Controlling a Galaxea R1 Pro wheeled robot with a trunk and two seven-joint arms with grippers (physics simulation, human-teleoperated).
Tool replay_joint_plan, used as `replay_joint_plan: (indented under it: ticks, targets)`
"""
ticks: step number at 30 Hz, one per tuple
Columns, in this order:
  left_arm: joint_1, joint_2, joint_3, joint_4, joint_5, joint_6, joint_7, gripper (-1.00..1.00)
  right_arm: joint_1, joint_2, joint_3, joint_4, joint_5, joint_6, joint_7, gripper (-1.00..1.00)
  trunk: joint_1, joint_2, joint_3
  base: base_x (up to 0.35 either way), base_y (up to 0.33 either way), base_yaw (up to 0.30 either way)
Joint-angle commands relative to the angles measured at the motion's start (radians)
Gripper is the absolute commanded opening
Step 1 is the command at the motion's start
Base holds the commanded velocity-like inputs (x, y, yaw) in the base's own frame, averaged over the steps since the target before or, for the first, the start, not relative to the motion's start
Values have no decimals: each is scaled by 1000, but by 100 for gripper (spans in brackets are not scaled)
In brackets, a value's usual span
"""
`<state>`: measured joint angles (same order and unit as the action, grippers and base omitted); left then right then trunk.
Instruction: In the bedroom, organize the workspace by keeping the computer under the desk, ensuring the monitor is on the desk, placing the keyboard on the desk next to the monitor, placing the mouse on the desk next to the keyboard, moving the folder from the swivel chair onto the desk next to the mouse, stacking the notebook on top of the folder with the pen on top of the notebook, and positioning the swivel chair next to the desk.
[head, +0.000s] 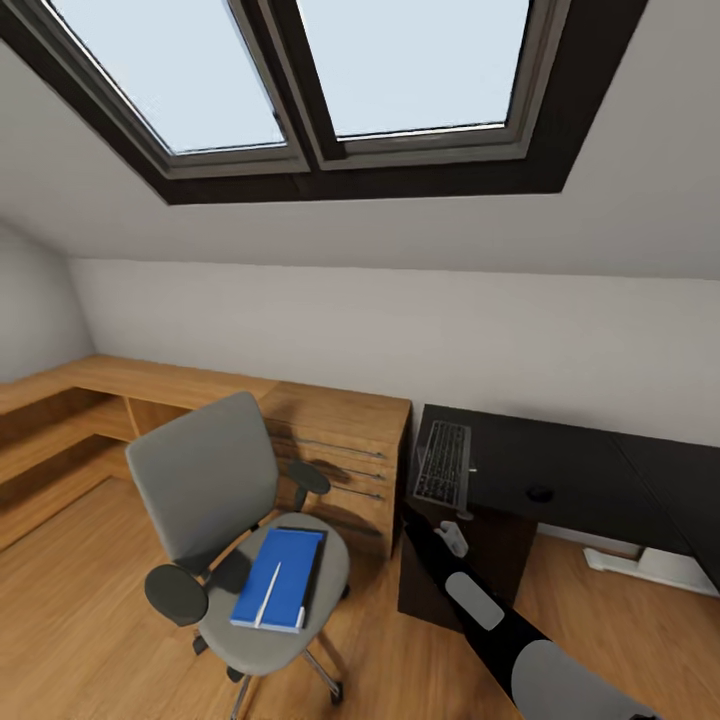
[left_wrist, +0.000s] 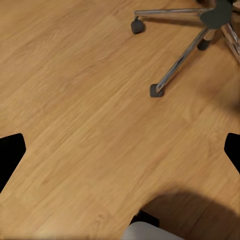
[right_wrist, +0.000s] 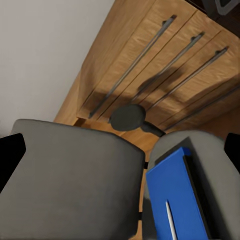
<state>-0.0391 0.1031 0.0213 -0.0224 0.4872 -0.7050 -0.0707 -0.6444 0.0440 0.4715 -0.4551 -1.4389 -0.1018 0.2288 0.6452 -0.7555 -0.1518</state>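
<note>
The grey swivel chair (head: 205, 480) stands on the wood floor left of the black desk (head: 580, 470). On its seat lies the blue folder (head: 280, 575) (right_wrist: 172, 200) with the white pen (head: 268, 595) (right_wrist: 171, 220) on top. The dark notebook (head: 317, 560) (right_wrist: 194, 185) peeks out along the folder's far edge. The keyboard (head: 443, 462) and the mouse (head: 540, 494) rest on the desk. My right arm (head: 480, 600) reaches toward the chair, and its right gripper (right_wrist: 120, 155) is open to the right of the chair. My left gripper (left_wrist: 120, 155) hangs open over bare floor near the chair's base (left_wrist: 200, 30). The monitor and computer are out of view.
A light wood cabinet (head: 340, 450) (right_wrist: 165, 65) with long bar handles stands between chair and desk. A low wooden shelf (head: 60, 410) runs along the left wall. The desk's white foot (head: 650, 570) lies at the right. Skylights (head: 300, 70) sit in the sloped ceiling.
</note>
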Motion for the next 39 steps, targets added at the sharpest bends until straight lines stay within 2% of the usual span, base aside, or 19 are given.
replay_joint_plan:
  ticks: [1, 6, 9, 12, 17, 19, 20, 22, 23, 24, 32, 34, 39]
  targets:
    - [-1, 1, 3, 1, 12, -2, -7, 100, -1, -1, 8, 1, -11, -7, 7, 100, 4, -9, -5, 0, 0, 47]
    - [-1, 12, 15, 0, 84, -2, -7, 100, -1, -4, 10, 2, -9, -7, 46, 100, 23, -44, -20, 0, 0, 20]
    - [-1, 31, 17, -2, 139, 0, -10, 100, -1, -12, 11, 2, -8, -7, 72, 100, 35, -65, -30, 0, 0, 7]
    - [-1, 58, 18, -9, 169, 7, -13, 100, -1, -21, 13, 2, -7, -6, 85, 100, 46, -86, -39, 0, 0, 3]
    - [-1, 96, 18, -44, 182, 47, -15, 100, -1, -25, 13, 3, -7, -6, 91, 100, 65, -121, -55, 0, 0, 1]
    - [-1, 128, 19, -83, 188, 103, -15, 100, -1, -26, 13, 3, -6, -6, 92, 100, 73, -135, -61, 0, 0, 0]
    - [-1, 151, 19, -113, 193, 154, -15, 100, -1, -26, 13, 3, -6, -6, 92, 100, 77, -142, -64, 0, 0, 0]
    - [-1, 175, 20, -146, 203, 215, -16, 100, -1, -27, 13, 4, -6, -6, 93, 100, 85, -156, -71, 0, 0, 0]
    - [-1, 186, 20, -163, 210, 247, -16, 100, -1, -27, 13, 4, -7, -6, 93, 100, 88, -163, -74, 0, 0, 0]
    - [-1, 205, 20, -198, 232, 314, -16, 100, -1, -27, 13, 5, -7, -6, 93, 100, 92, -170, -77, 0, 0, 0]
    - [-1, 251, 20, -325, 376, 550, -18, 100, -1, -28, 12, 5, -7, -7, 92, 100, 123, -226, -102, 0, 0, 0]
    - [-1, 267, 20, -370, 400, 598, -18, 100, -1, -28, 10, 6, -8, -7, 91, 100, 131, -240, -108, 0, 0, 0]
    - [-1, 298, 20, -430, 416, 627, -17, 100, -1, -33, 9, 7, -10, -6, 90, 100, 150, -275, -124, 0, 0, 0]
